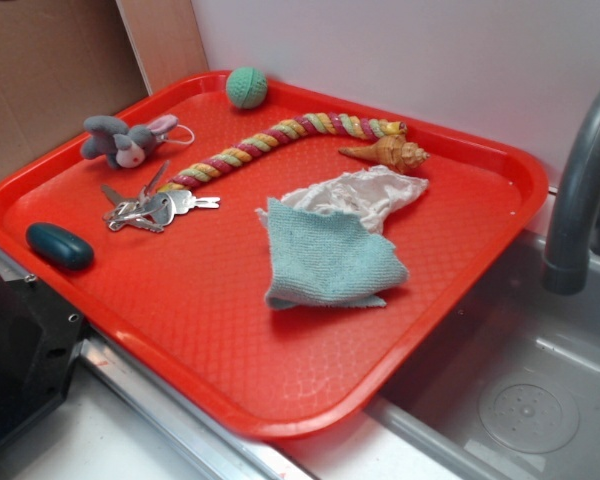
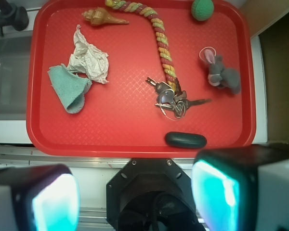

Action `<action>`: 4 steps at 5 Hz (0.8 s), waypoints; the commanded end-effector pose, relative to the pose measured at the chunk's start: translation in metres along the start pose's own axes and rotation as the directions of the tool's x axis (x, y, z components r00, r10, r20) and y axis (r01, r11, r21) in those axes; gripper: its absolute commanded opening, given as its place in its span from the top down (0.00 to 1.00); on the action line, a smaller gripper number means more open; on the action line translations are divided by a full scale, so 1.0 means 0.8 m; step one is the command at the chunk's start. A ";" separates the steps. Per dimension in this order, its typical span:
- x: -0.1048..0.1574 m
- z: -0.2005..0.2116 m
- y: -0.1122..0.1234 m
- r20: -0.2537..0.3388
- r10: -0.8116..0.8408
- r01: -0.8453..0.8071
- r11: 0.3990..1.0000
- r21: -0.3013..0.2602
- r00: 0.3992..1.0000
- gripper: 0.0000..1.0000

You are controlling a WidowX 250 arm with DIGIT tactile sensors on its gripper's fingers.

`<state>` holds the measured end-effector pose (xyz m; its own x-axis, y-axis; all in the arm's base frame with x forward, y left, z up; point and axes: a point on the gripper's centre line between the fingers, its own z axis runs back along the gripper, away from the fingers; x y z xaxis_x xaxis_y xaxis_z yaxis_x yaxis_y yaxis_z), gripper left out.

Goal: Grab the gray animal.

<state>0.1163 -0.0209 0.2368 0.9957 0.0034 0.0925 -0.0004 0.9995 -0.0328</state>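
On a red tray (image 1: pixel 460 330) beside a gray faucet (image 1: pixel 580 190), the gray animal (image 1: pixel 125 140) lies on its side near the far left corner, ears pointing right toward a braided rope toy (image 1: pixel 280 140), its thin white loop trailing off the ear end. From the wrist camera, looking straight down, the same gray animal (image 2: pixel 220 73) sits by the tray's right rim (image 2: pixel 249 72), with bare plastic on every side of it; nothing touches it, which should leave room for a descent from above. A bunch of keys (image 1: pixel 155 208) lies just nearer, at the rope's end, close enough to matter if the approach drifts. Farther off are a green knitted ball (image 1: pixel 247 87) at the far rim, a dark teal oval object (image 1: pixel 60 245) at the near left edge, a spiral shell (image 1: pixel 388 152), and a teal cloth (image 1: pixel 325 262) overlapping a crumpled pale rag (image 1: pixel 365 190) near the tray's middle.

The gripper (image 2: pixel 135 197) hangs high and off the tray's near edge, its two fingers (image 2: pixel 221 192) set wide apart with nothing between them, evidently ready to close on the toy. No reach toward the target is evident; the job looks to be at its start. The plush body is soft and should squash under the pads, so a grip across the torso, not the ears or string, seems the surer hold.
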 end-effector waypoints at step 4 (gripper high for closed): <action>0.049 -0.129 0.096 0.102 -0.376 0.372 0.926 0.063 0.921 0.00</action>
<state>0.1602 0.0519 0.1293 0.9075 -0.3829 0.1725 0.3802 0.9236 0.0499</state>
